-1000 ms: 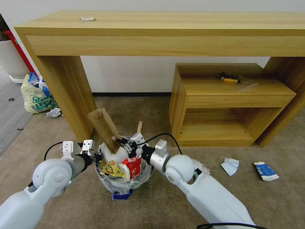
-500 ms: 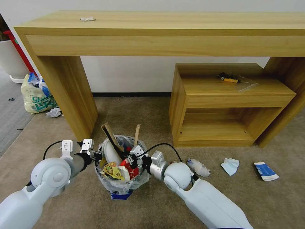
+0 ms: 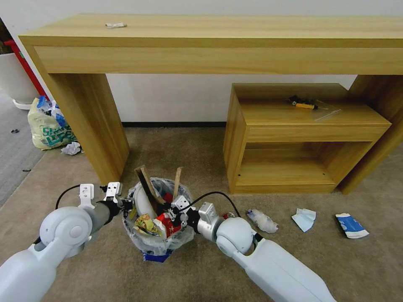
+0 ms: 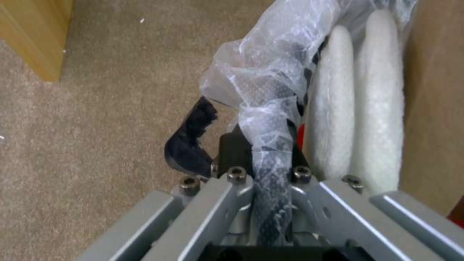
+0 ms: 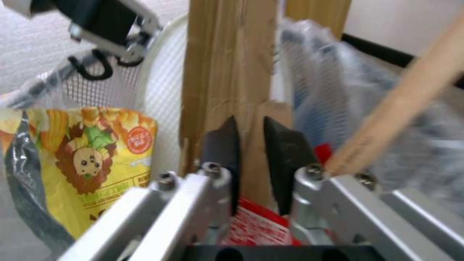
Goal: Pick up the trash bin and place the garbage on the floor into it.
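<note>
Head camera looks forward and down from above onto the trash bin (image 3: 157, 218) on the carpet before the desk (image 3: 210, 42). Both wrist cameras look along their fingers, very close, sharing the bin's rim and contents

Yellow cartoon-printed wrapper (image 5: 92, 159), white slippers (image 4: 357, 105)

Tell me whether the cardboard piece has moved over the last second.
Yes. The cardboard piece, just released by the right gripper, has dropped into the trash bin; its top, earlier level with the middle of the table leg, now sits near the leg's foot.
</note>
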Robot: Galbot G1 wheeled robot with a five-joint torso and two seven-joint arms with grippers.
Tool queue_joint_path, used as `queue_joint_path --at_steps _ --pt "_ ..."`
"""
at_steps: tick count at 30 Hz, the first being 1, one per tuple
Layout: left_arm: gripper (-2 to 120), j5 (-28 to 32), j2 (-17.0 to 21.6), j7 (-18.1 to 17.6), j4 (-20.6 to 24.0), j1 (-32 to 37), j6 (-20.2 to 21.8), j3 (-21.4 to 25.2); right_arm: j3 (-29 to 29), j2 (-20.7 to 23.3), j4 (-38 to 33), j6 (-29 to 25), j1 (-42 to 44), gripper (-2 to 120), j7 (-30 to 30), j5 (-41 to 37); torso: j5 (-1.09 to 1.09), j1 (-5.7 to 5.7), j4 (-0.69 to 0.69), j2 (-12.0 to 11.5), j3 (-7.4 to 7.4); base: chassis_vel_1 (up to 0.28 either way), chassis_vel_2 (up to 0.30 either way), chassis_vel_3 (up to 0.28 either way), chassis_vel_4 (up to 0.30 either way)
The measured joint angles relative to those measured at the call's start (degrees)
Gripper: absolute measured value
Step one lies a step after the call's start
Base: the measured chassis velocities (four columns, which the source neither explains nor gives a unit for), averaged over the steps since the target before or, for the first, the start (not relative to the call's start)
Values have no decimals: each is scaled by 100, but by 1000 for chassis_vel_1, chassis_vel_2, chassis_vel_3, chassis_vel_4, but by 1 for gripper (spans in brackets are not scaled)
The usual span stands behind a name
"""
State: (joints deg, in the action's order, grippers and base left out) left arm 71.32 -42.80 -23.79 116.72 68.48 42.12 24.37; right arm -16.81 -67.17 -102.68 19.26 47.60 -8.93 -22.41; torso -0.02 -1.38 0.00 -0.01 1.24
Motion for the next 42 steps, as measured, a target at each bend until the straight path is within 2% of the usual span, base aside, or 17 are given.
queue_joint_path --at_steps 2,5,6,9,16,17,20,24,28,31,34,35,37,38,39,41,42 --pt "0 -12 -12 5 -43 -19 0 0 32 77 -103 6 16 26 81 -57 0 0 0 0 0 0 0 0 0" --pt "0 -44 -12 21 -120 -44 0 19 116 313 -326 -8 151 42 333 -197 0 0 0 0 0 0 0 0 0" --pt "0 -44 -12 21 -120 -44 0 19 116 313 -326 -8 151 42 333 -197 0 0 0 0 0 0 0 0 0" --pt "0 -49 7 27 -124 -25 0 44 214 464 -439 -40 244 52 417 -225 1 0 0 0 0 0 0 0 0" --pt "0 -91 -41 27 -185 35 0 83 707 779 -968 -113 645 83 904 -359 0 0 0 0 0 0 0 0 0" --pt "0 -91 -41 27 -185 35 0 83 707 779 -968 -113 645 83 904 -359 0 0 0 0 0 0 0 0 0" --pt "0 -116 -54 27 -194 74 0 98 911 879 -990 -119 793 96 934 -368 1 0 0 0 0 0 0 0 0" --pt "0 -128 -60 27 -194 106 0 117 1085 937 -946 -157 902 99 924 -358 1 0 0 0 0 0 0 0 0" --pt "0 -139 -63 19 -182 186 1 174 1509 1035 -761 -264 1133 100 787 -303 1 0 -1 0 0 0 0 0 0" --pt "0 -140 -54 10 -172 233 1 219 1841 1083 -519 -360 1291 100 726 -300 1 0 0 0 0 0 0 0 0" --pt "0 -116 -51 -27 -66 281 1 245 2256 1070 515 -585 1400 100 414 -288 2 0 -2 0 0 0 0 0 0" --pt "0 -116 -51 -27 -66 281 1 245 2256 1070 515 -585 1400 100 414 -288 2 0 -2 0 0 0 0 0 0" --pt "0 -91 -31 -49 -29 292 1 255 2241 1095 1260 -761 1199 100 -172 -337 3 0 -2 0 0 0 0 0 0" --pt "0 -90 -20 -54 -11 301 1 269 2101 1162 2068 -1077 802 100 -1046 -120 0 0 0 0 1 0 0 0 0" --pt "0 -90 -20 -54 -11 301 1 269 2101 1162 2068 -1077 802 100 -1046 -120 0 0 0 0 1 0 0 0 0" --pt "0 -89 -31 -54 -6 296 1 268 2013 1164 2575 -1339 528 100 -1601 246 2 -1 1 0 0 0 0 0 0" --pt "0 -90 -58 -47 -32 204 1 205 1969 1180 3066 -1511 293 100 -2208 625 1 -1 3 0 1 0 0 0 0"
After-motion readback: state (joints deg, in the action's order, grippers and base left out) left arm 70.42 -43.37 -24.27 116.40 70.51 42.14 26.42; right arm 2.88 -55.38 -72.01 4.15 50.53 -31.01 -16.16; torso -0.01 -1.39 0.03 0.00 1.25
